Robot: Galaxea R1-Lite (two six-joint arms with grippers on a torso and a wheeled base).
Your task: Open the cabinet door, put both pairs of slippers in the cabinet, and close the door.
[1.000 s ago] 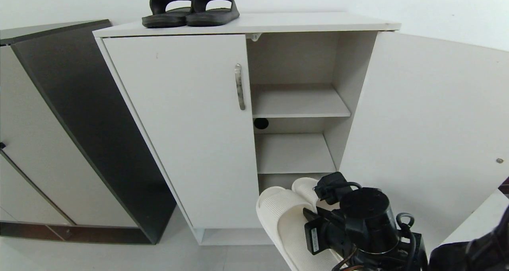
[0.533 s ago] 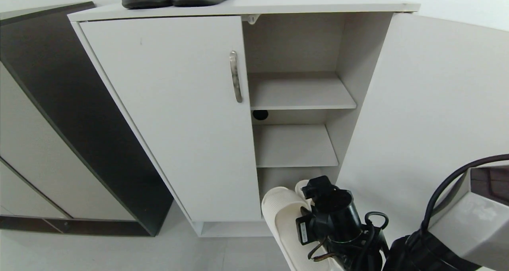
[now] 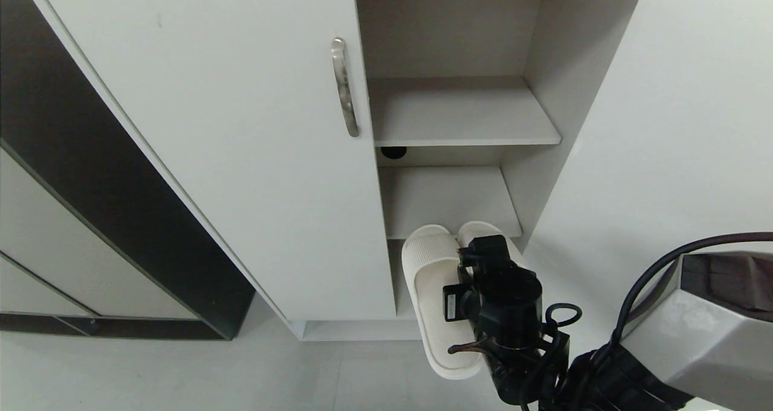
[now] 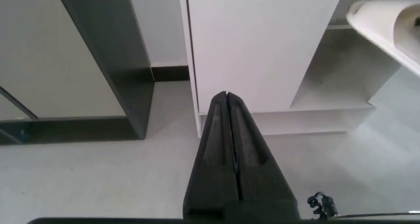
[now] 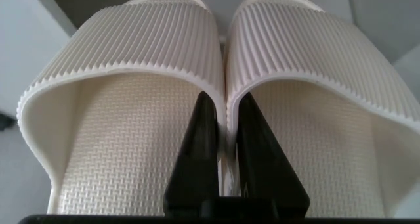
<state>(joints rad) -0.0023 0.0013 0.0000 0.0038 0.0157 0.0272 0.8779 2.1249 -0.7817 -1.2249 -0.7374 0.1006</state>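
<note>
While the cabinet (image 3: 459, 112) stands open, right pincer (image 5: 226, 100) clamps white slippers (image 3: 430, 278).

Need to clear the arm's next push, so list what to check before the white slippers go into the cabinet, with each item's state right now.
1. Way in: the right door stands open: ok.
2. Grip: the right gripper is shut on the inner edges of both white slippers: ok.
3. Heading: the toes point at the opening, in front of the lower shelf: ok.
4. Clearance between the toes and that shelf's front edge: cannot tell.
5. Gap between the nearer slipper and the closed left door: cannot tell.
6. Other arm: the left gripper is shut, holds nothing, and is off to the side of the opening: ok.
</note>
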